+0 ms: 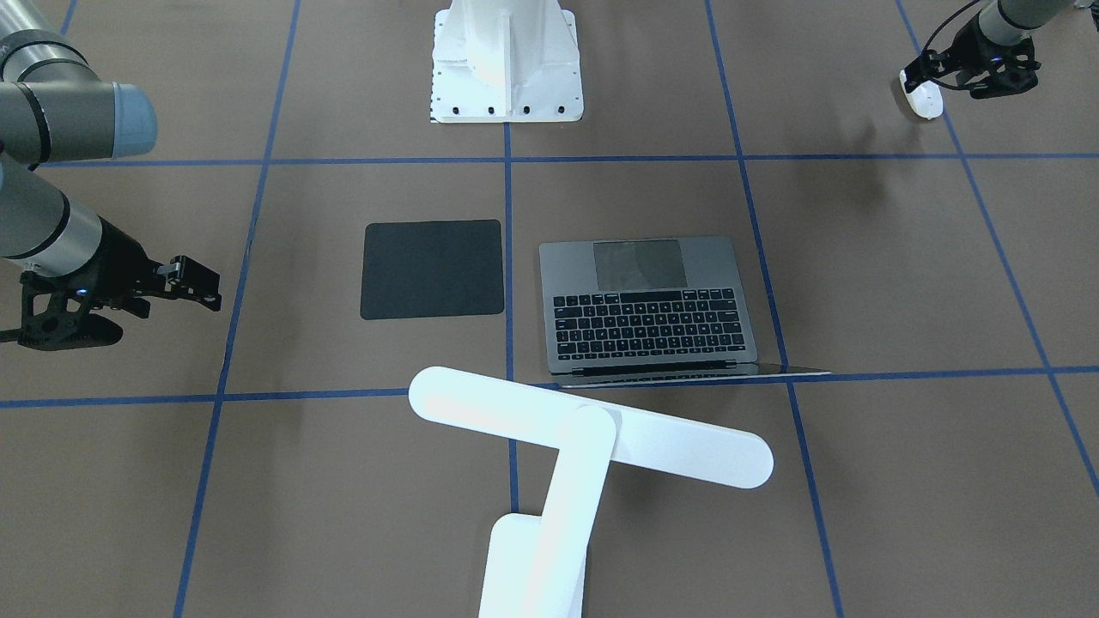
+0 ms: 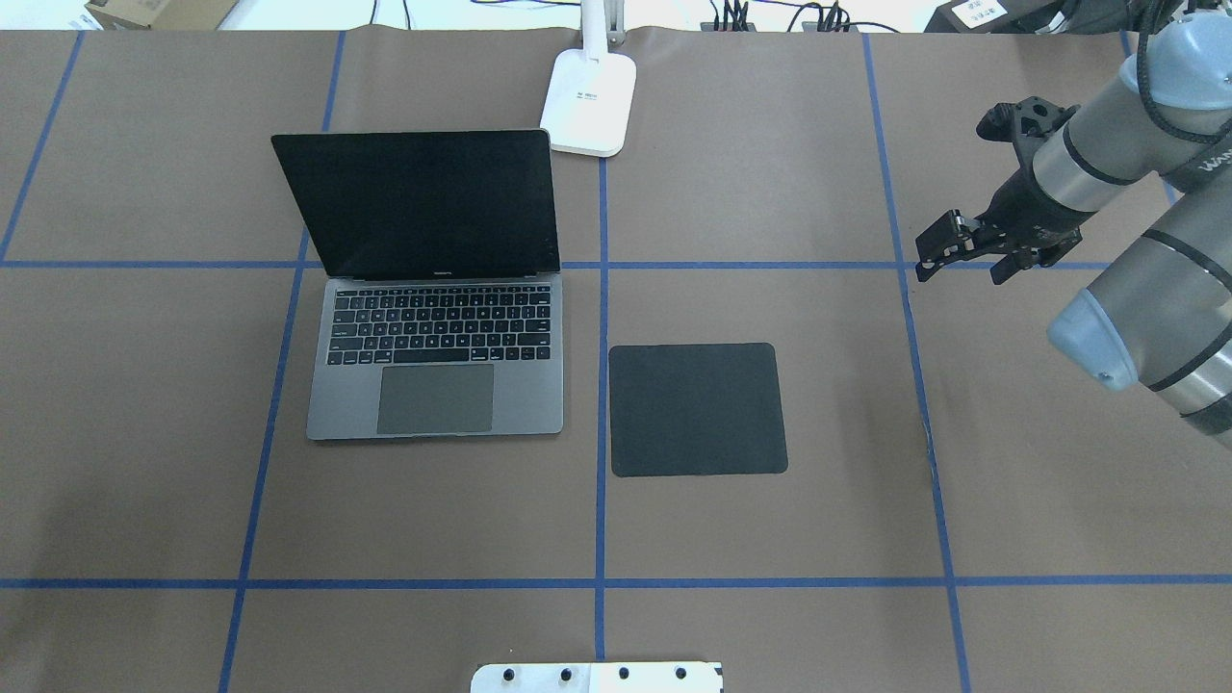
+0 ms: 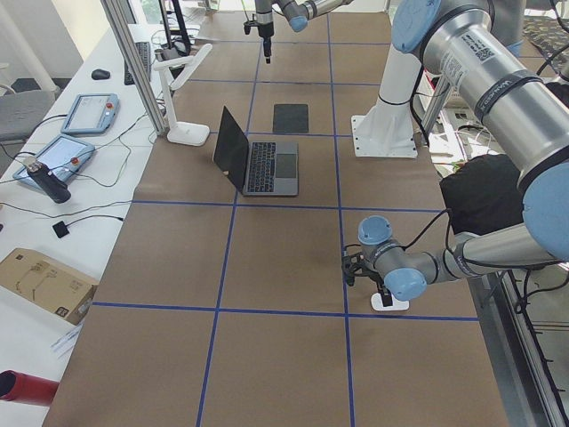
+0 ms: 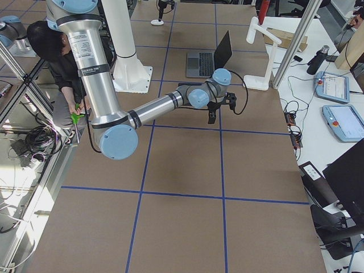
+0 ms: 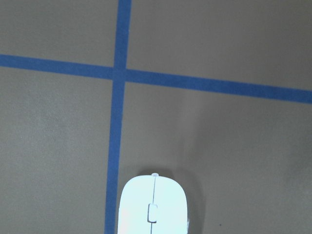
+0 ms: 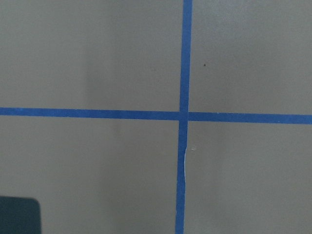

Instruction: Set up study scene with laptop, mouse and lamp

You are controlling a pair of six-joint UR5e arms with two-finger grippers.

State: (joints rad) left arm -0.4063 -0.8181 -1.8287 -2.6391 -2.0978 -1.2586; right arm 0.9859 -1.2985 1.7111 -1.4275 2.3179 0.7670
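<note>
The laptop stands open in the middle of the tabletop, with the lamp at the far edge beside it. The mouse lies toward the left end, under the left gripper; that is open and has not closed on it. It looks light, glossy and likely slippery, so pinch its long sides. The right gripper hangs parted and empty. The wrist view crops the mouse's rear.

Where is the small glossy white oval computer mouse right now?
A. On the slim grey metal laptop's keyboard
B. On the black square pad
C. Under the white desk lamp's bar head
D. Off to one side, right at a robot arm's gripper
D: the small glossy white oval computer mouse sits far off to the side at the left gripper, while the black square pad and the slim grey metal laptop carry nothing.
</note>
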